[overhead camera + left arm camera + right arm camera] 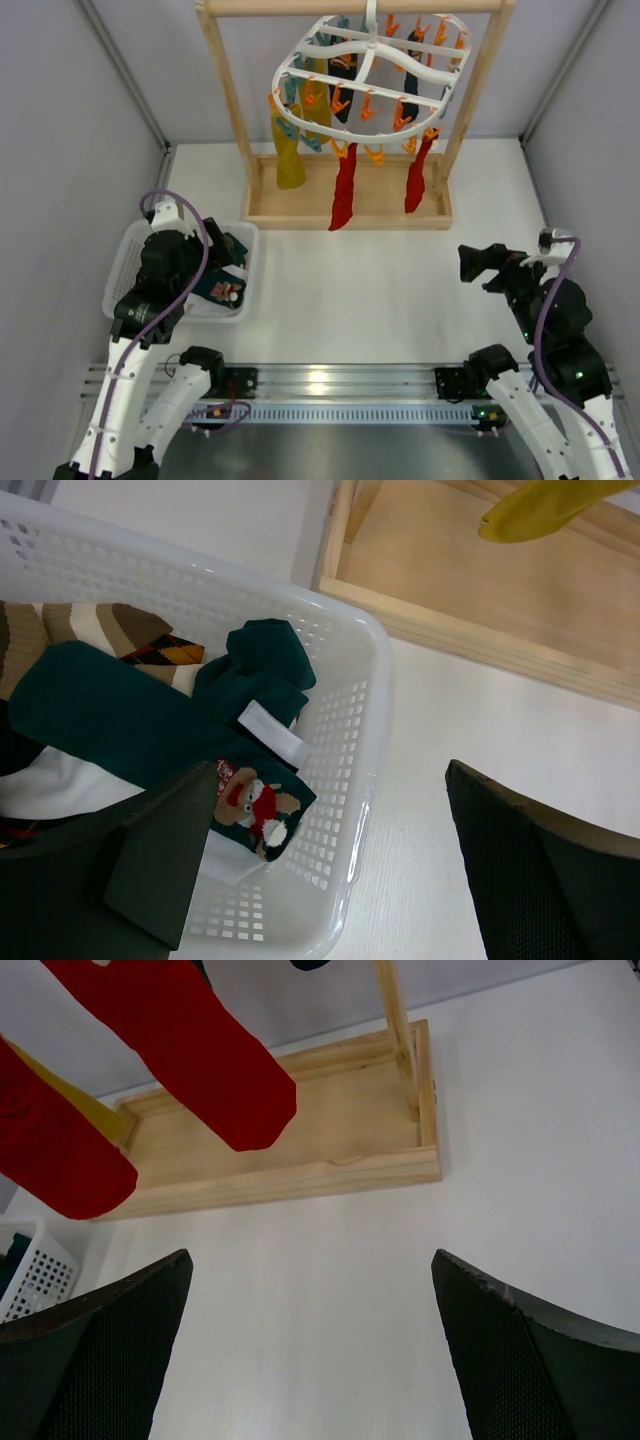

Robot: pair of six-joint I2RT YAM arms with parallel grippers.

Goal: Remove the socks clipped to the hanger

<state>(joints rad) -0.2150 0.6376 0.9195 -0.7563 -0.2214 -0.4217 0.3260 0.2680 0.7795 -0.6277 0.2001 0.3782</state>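
The white oval hanger [370,75] hangs from the wooden rack [350,210] at the back, with orange and teal clips. Clipped to it hang two mustard-yellow socks [289,160], two red socks [344,190] [417,180] and dark socks [412,75] higher up. In the right wrist view the red socks [200,1050] [50,1150] dangle above the rack's base. My left gripper [330,880] is open and empty over the right rim of a white basket [130,262]. My right gripper [310,1350] is open and empty above bare table, right of centre.
The basket [360,740] holds several socks: dark green ones [110,720], one with a reindeer patch [255,805], and a brown striped one [110,630]. Grey walls close in on both sides. One yellow sock's toe [540,510] shows above the rack's wooden base.
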